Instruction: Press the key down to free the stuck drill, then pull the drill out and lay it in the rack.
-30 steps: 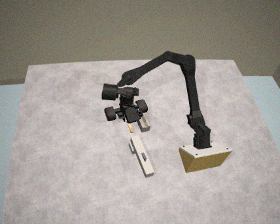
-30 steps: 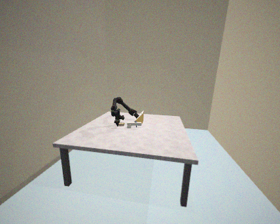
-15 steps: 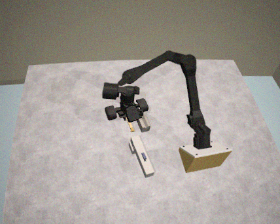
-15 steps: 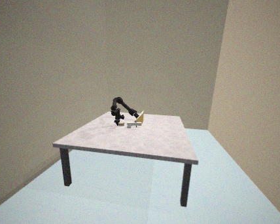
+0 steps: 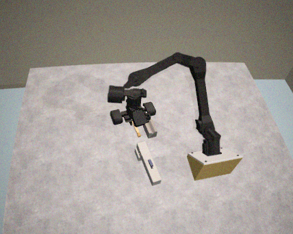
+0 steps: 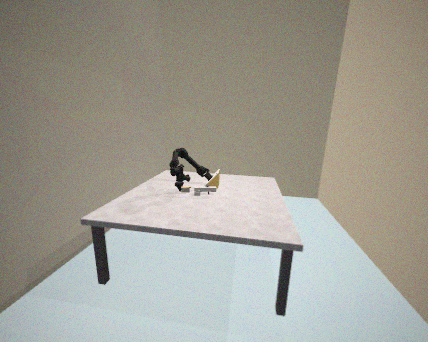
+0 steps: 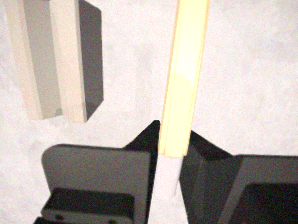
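Note:
My gripper is shut on the drill, a slim yellow-orange bar with a pale end section between the fingers. The drill is out of the long off-white block, with a gap between its yellow tip and the block's near end. The blue key sits on the block; whether it is pressed cannot be told. The rack, a grey-beige grooved block, stands beside the drill, left of it in the wrist view. Its groove looks empty where visible.
The arm's base stands on a white-topped yellow wedge, right of the off-white block in the top view. The arm arches high behind the block and rack. The table extends around them.

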`<state>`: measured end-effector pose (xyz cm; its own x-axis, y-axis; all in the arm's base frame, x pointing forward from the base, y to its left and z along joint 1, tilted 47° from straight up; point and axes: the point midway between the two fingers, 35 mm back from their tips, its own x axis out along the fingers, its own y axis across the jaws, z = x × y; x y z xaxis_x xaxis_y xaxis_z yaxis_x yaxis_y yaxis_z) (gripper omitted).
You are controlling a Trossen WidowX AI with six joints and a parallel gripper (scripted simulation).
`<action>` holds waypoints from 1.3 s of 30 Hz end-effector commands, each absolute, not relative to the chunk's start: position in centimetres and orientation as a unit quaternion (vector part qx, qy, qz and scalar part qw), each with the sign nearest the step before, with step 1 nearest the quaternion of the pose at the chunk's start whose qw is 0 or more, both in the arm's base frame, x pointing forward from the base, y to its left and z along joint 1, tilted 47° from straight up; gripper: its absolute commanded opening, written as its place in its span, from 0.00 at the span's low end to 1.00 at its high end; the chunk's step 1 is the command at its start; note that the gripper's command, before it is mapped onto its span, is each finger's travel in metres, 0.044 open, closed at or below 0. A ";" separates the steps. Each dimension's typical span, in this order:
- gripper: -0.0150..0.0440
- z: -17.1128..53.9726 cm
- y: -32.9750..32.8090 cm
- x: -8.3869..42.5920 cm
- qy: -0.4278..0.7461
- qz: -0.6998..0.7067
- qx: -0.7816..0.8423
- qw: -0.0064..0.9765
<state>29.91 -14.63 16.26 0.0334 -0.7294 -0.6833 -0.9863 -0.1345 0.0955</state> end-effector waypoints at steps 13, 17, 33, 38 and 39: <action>0.25 16.7 -14.0 29.8 0.623 0.306 -0.689 0.211; 0.25 16.8 -13.8 29.8 0.623 0.306 -0.689 0.211; 0.25 17.0 -13.3 29.8 0.623 0.306 -0.688 0.211; 0.25 17.1 -13.1 29.8 0.623 0.306 -0.688 0.211; 0.25 17.1 -13.1 29.8 0.623 0.306 -0.688 0.211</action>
<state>29.69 -13.25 16.87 0.0338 -0.7248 -0.6881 -0.9862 -0.1357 0.0945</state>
